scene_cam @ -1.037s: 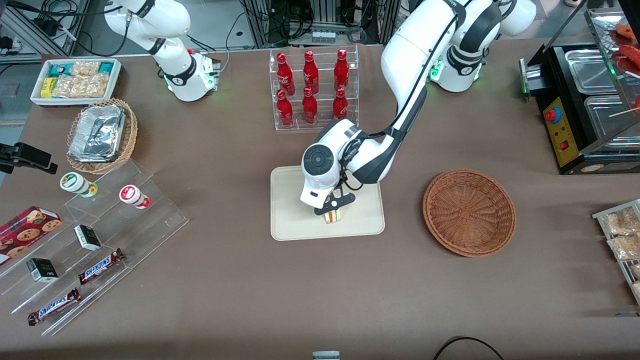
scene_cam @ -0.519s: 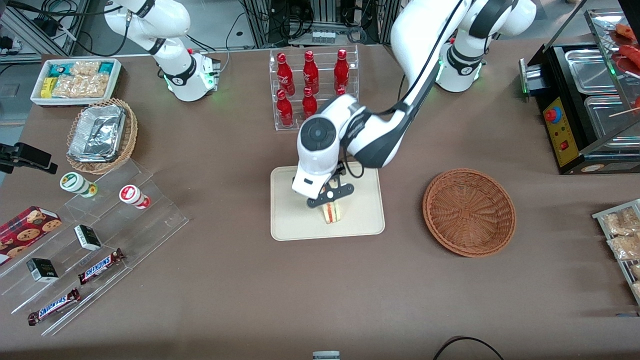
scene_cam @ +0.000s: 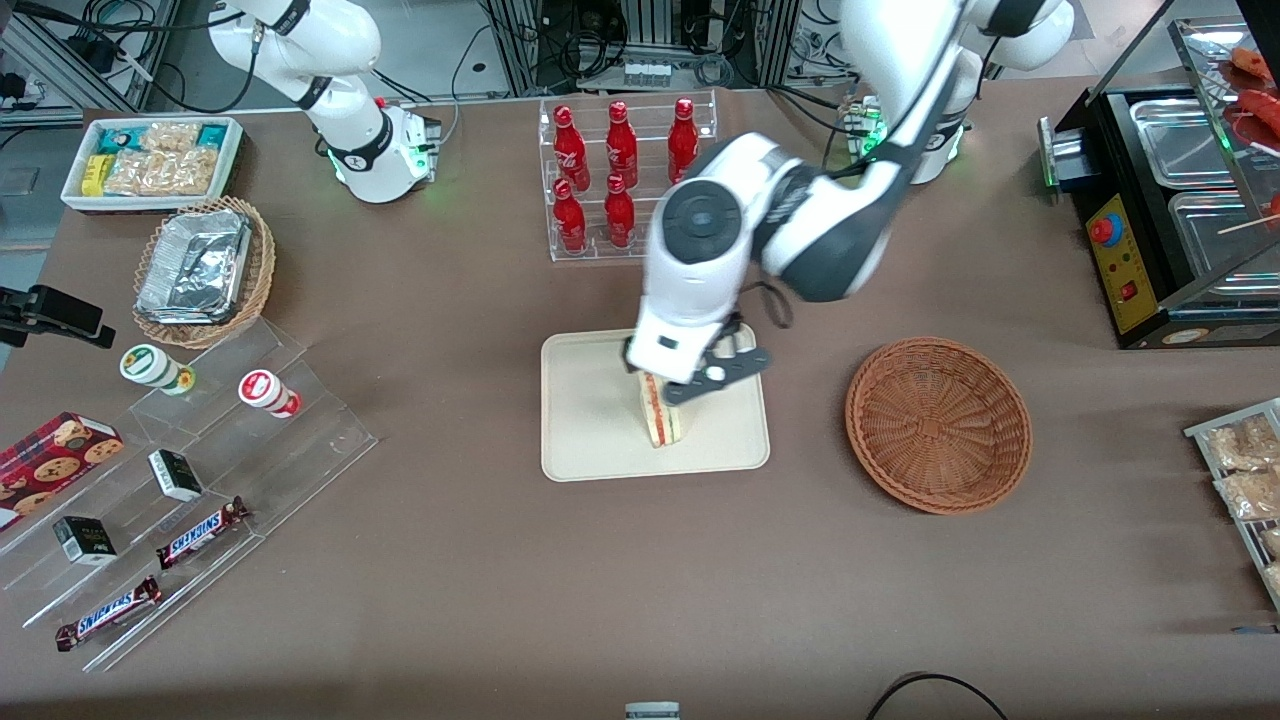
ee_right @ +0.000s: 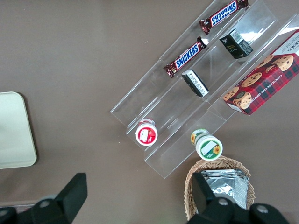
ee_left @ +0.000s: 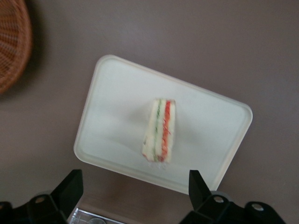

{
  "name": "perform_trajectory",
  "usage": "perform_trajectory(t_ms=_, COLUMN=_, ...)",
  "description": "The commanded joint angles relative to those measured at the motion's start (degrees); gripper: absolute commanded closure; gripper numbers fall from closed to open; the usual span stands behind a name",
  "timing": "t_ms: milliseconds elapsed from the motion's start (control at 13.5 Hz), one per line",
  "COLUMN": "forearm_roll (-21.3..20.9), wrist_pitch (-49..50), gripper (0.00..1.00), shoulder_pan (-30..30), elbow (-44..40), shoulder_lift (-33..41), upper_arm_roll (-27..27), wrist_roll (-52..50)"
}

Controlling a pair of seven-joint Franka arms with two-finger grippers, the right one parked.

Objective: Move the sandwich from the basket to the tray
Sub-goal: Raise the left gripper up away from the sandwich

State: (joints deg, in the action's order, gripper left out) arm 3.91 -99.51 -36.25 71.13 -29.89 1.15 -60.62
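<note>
My gripper (scene_cam: 712, 372) hangs above the tray (scene_cam: 590, 440), fingers spread wide and holding nothing; through my wrist camera both fingertips (ee_left: 71, 185) stand well clear of the sandwich (ee_left: 160, 129). That one sandwich stands on its edge near the middle of the tray's floor, red and green filling stripes facing up, nothing touching it. The one reddish-brown basket (scene_cam: 938, 424) sits on the table toward my arm's end, apart from the tray, with nothing in it.

I judge the placing done, so the risk lies in leaving. The sandwich rests on a narrow edge (it looks easy to topple), and a low sideways sweep of my fingers or wrist could knock it flat or push it against the tray's low rim. Rising straight up first seems safest. The rack with six red bottles (scene_cam: 622, 175), farther from the front camera, is also close to my forearm.
</note>
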Motion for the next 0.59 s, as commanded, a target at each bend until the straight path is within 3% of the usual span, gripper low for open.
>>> perform_trajectory(t_ms=0, forearm_roll=0.0, wrist_pitch=2.5, gripper=0.00, shoulder_pan=4.2, elbow=2.5, shoulder_lift=3.7, upper_arm_roll=0.3, wrist_roll=5.6)
perform_trajectory(t_ms=519, forearm_roll=-0.4, wrist_pitch=11.5, gripper=0.00, shoulder_pan=16.8, elbow=8.0, shoulder_lift=12.1, upper_arm_roll=0.2, wrist_roll=31.8)
